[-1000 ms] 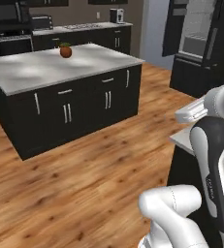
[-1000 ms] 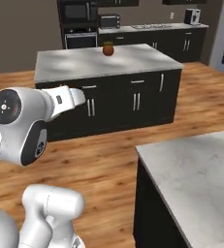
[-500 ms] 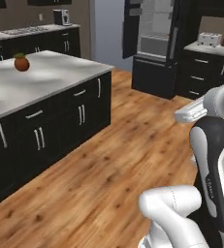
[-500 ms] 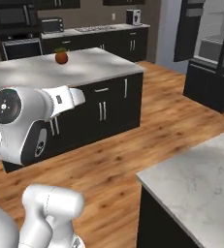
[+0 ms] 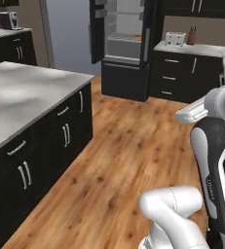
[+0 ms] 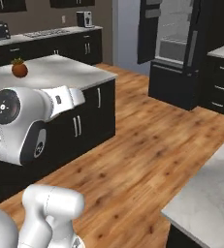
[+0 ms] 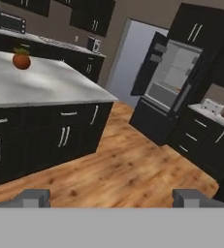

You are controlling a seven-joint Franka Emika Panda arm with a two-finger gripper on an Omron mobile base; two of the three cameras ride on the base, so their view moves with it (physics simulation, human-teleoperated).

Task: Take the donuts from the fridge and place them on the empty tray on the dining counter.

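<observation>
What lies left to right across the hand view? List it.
Orange fruit on the island → coffee maker on the back counter → open fridge → toaster.

**Base turns: view swings from island toward fridge**

Whole scene shifts across both base views, so the camera moves, not the objects. The fridge (image 5: 125, 46), small at the upper right edge a second ago, now stands near top centre of the left base view, doors open, light interior showing. The island (image 5: 31, 97) slides off to the left. The orange fruit (image 6: 19, 69) drifts left with it. The toaster counter (image 5: 196, 50) comes into view right of the fridge.
</observation>
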